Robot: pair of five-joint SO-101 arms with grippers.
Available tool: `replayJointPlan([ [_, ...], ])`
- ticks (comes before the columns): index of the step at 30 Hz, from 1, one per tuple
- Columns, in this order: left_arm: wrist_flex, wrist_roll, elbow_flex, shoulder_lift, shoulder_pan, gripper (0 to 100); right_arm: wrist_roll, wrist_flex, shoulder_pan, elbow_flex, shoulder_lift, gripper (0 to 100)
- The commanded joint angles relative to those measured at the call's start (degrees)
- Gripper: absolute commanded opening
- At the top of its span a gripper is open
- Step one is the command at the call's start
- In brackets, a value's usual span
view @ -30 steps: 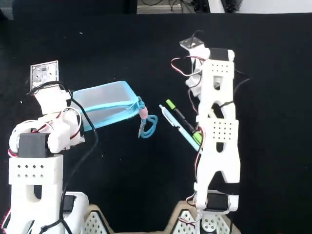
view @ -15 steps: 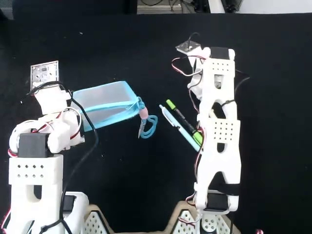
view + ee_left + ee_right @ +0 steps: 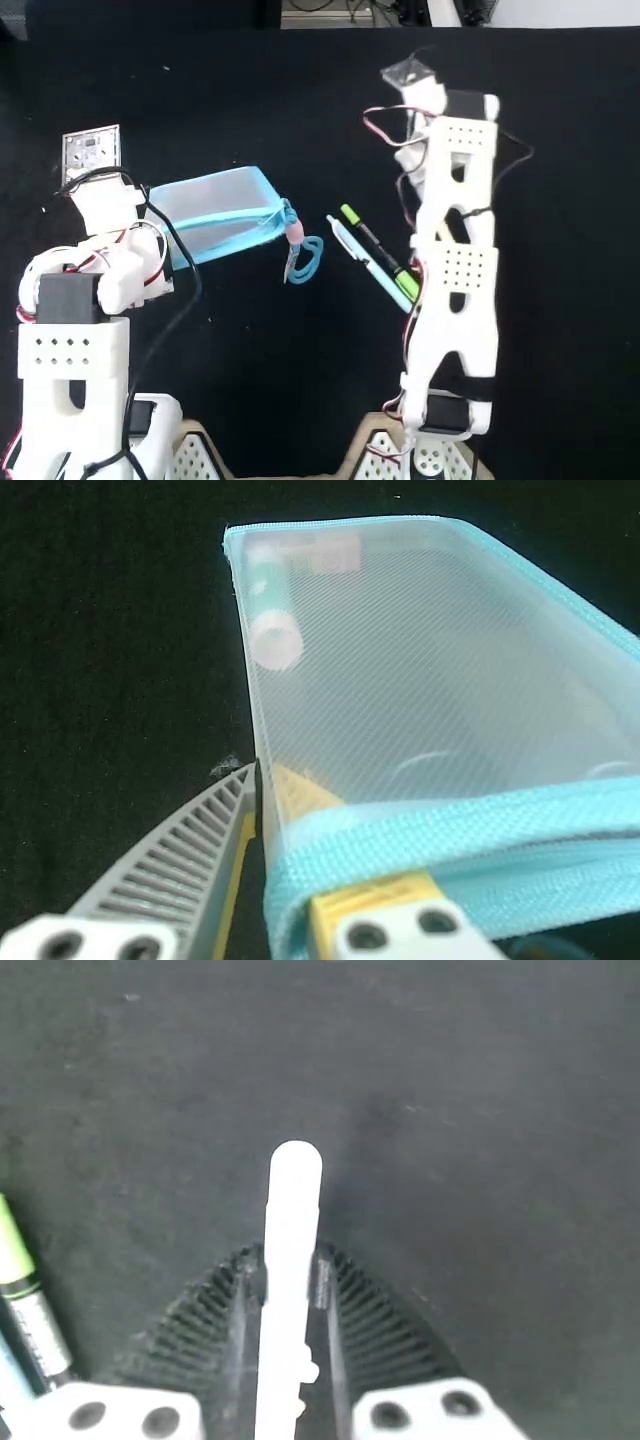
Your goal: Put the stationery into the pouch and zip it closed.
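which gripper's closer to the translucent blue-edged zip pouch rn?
Left. The left gripper is shut on the translucent blue-edged pouch at its edge; the right gripper, shut on a white stick, sits apart, beyond the green highlighter.

Black cloth-covered table [image 3: 230,90] w/ pale strip [image 3: 560,12] behind far edge, poss. cables [image 3: 330,8] there.

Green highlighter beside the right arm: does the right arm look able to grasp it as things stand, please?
Probably not yet. The right gripper has its jaws shut on a white pen, so they are occupied. The green highlighter lies uncovered alongside a blue pen.
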Motion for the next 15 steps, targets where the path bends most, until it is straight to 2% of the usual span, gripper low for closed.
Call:
replayJointPlan([
  [1, 0.62, 0.18, -1.19, -0.70, -0.04, 3, -0.88, 1.93, 1.41, 2.59, -8.13, 1.0],
  [7, 0.62, 0.18, -1.19, -0.70, 0.04, 3, -5.71, 1.85, 0.88, 21.23, -23.25, 1.0],
  [15, 0.62, 0.18, -1.19, -0.70, -0.04, 3, -5.80, 0.53, -2.99, 47.25, -52.62, 1.0],
])
